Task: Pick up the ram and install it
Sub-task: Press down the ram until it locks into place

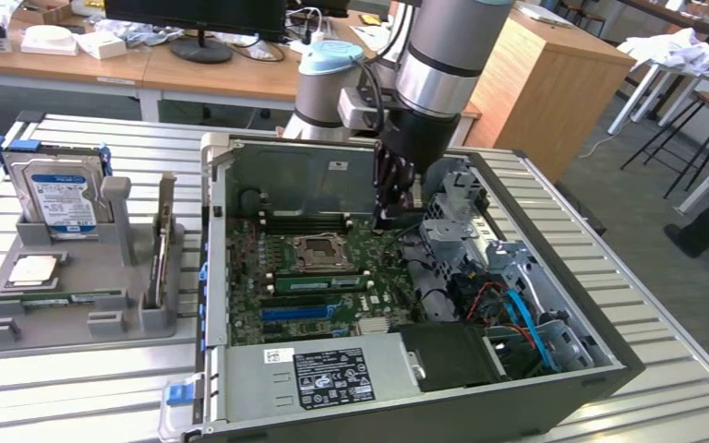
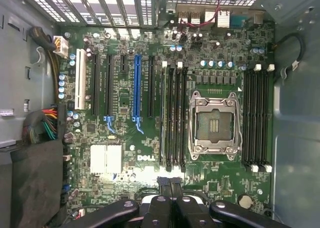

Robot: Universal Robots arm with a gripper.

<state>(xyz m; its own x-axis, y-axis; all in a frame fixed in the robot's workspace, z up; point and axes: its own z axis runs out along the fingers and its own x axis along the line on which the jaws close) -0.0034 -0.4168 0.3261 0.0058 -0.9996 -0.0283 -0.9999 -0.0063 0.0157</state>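
Observation:
The ram (image 1: 318, 281) is a long green stick standing on edge in a slot beside the empty processor socket (image 1: 318, 249) on the motherboard. In the wrist view the ram (image 2: 163, 118) shows as a thin green line in the slot farthest from the socket (image 2: 212, 123). My gripper (image 1: 394, 208) hangs inside the open computer case, above the motherboard near the case's back wall. It is apart from the ram. Its black fingertips (image 2: 170, 184) are pressed together with nothing between them.
A grey tray (image 1: 34, 323) at the exterior view's left holds a blue-labelled hard drive (image 1: 62, 198), a square silver processor chip (image 1: 32, 269) and an upright grey plate (image 1: 162, 245). Drive cages and cables (image 1: 502, 277) crowd the case's right side. The power supply (image 1: 318, 374) lies at the front.

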